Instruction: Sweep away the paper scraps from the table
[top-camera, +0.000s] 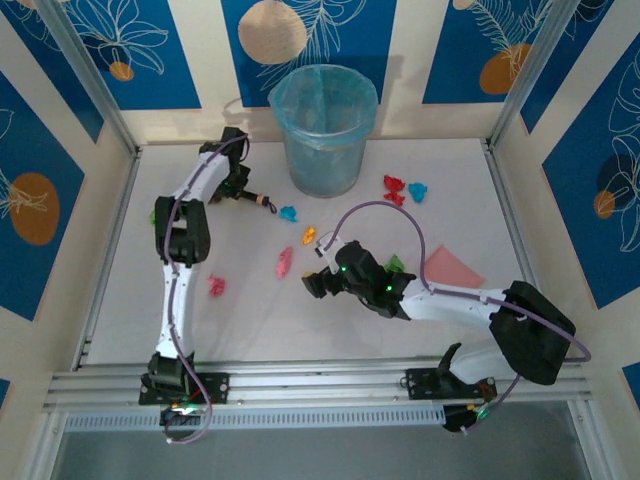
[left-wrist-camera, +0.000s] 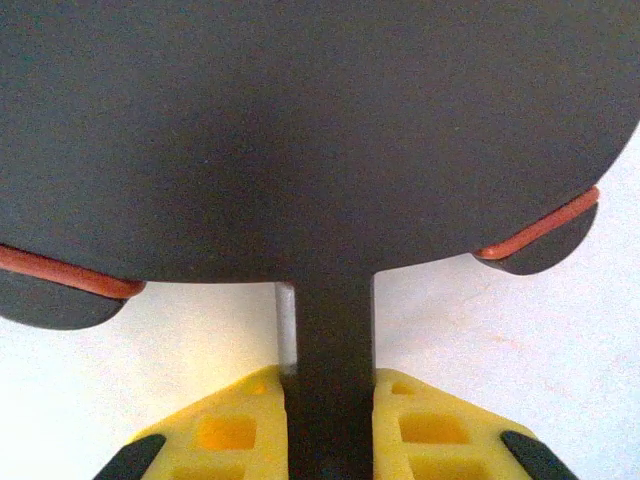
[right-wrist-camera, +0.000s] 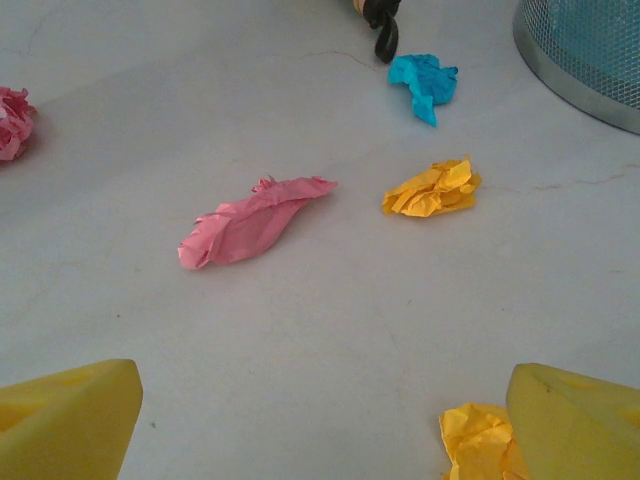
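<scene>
Our left hand (left-wrist-camera: 325, 425) is clamped hard on the stem of a dark tool (left-wrist-camera: 300, 130), a flat paddle-shaped piece banded with orange rubber. We hold it at the far left of the counter (top-camera: 250, 325), just beside the blue-lined bin (top-camera: 323, 130). Our right hand (right-wrist-camera: 320, 420) hangs low over the middle of the counter with its yellow fingers (right-wrist-camera: 70, 415) well apart and nothing between them. The paper scraps (right-wrist-camera: 255, 220) lie loose and scattered: a long pink one and an orange one ahead of that hand, another orange one just beside one finger, a cyan one near the tool's tip, and red, cyan and green ones further right. We judge that the tool is secured and the sweep itself is not yet begun, since no scrap is gathered. Next we would need to pass the tool to the open right hand and then draw the scraps together, probably toward the pink dustpan (top-camera: 452, 268) lying flat beside our right arm, which the left hand may have to steady. The counter is smooth and white with faint hairline marks, so light scraps may skid. Metal rails (top-camera: 320, 385) edge the near side, and blue panels with white leaf outlines enclose us.
</scene>
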